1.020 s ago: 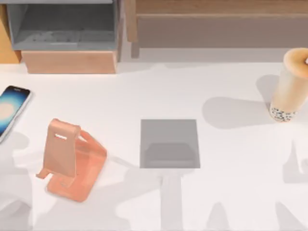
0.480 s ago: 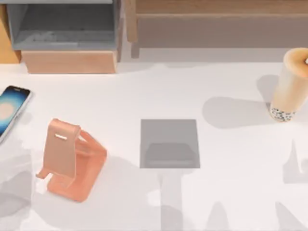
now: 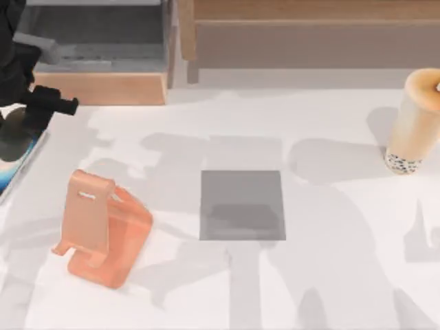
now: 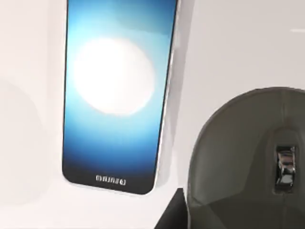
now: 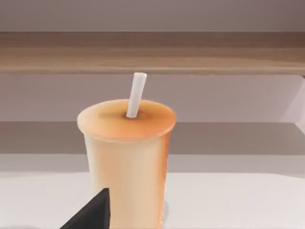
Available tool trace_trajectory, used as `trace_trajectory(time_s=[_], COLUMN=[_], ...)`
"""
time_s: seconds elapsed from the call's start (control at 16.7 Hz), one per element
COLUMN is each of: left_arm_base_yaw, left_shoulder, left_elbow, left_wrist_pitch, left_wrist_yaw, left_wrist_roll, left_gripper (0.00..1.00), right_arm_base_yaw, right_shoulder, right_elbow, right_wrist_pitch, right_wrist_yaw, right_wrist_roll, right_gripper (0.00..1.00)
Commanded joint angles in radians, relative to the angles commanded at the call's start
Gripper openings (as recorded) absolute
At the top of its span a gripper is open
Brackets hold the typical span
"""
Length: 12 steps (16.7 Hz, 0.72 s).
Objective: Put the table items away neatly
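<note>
White table [image 3: 206, 124], left gripper [image 3: 17, 130] at far left carrying mouse [image 4: 248, 157] just above phone [image 4: 116, 90], jaw opening cannot be told, cup [image 5: 126, 157] upright before right gripper [image 5: 90, 214]

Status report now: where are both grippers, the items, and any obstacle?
Left gripper over blue-screen smartphone, carrying dark olive-grey oval mouse. Right gripper facing tall tan cup, far right. Salmon-pink phone stand nearby, not blocking.
</note>
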Motion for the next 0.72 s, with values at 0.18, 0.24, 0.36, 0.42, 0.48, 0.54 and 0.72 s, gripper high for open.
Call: trace_trajectory(time_s=[0.18,0.24,0.36,0.42,0.48,0.54,0.72], left_arm_base_yaw=[-0.154,-0.207,-0.313,-0.365,-0.416,-0.464,-0.588], left_shoulder=[0.144,0.187,0.263,0.296,0.325,0.350,0.402], left_elbow=[0.144,0.186,0.257,0.287,0.313,0.336,0.380], left_wrist_pitch=[-0.006,-0.010,-0.020,-0.026,-0.032,-0.038,-0.056], left_wrist_yaw=[-0.001,0.003,0.016,0.025,0.035,0.047,0.082], left_wrist_roll=[-0.216,-0.287,-0.426,-0.492,-0.555,-0.615,-0.761], left_gripper=[0.00,0.00,0.00,0.00,0.00,0.00,0.00], right_arm_base_yaw=[0.000,0.000,0.000,0.000,0.000,0.000,0.000], right_shoulder=[0.000,0.000,0.000,0.000,0.000,0.000,0.000], right_elbow=[0.000,0.000,0.000,0.000,0.000,0.000,0.000], right_wrist_pitch=[0.000,0.000,0.000,0.000,0.000,0.000,0.000], right_wrist_yaw=[0.000,0.000,0.000,0.000,0.000,0.000,0.000], right_wrist_roll=[0.000,0.000,0.000,0.000,0.000,0.000,0.000], right_gripper=[1.00,1.00,1.00,1.00,1.00,1.00,1.00])
